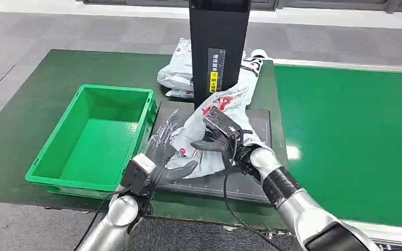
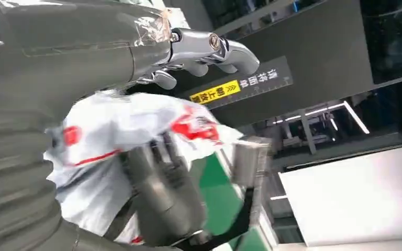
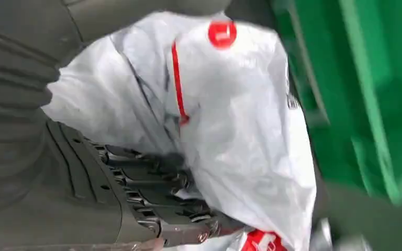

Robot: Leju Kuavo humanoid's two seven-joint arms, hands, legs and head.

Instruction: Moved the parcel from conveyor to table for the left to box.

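Behind the grey scale plate (image 1: pixel 259 123) you see a black upright column (image 1: pixel 219 42) with a yellow label (image 1: pixel 213 82). Some more white bags (image 1: pixel 177 73) lie just beside the column, on the dark green mat (image 1: pixel 42 94).

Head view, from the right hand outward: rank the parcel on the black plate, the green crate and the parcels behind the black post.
1. Parcel, gripped by the right hand.
2. Green crate, on the table's left side.
3. Parcels behind the post, at the far edge.
Crate and far parcels are close to call.
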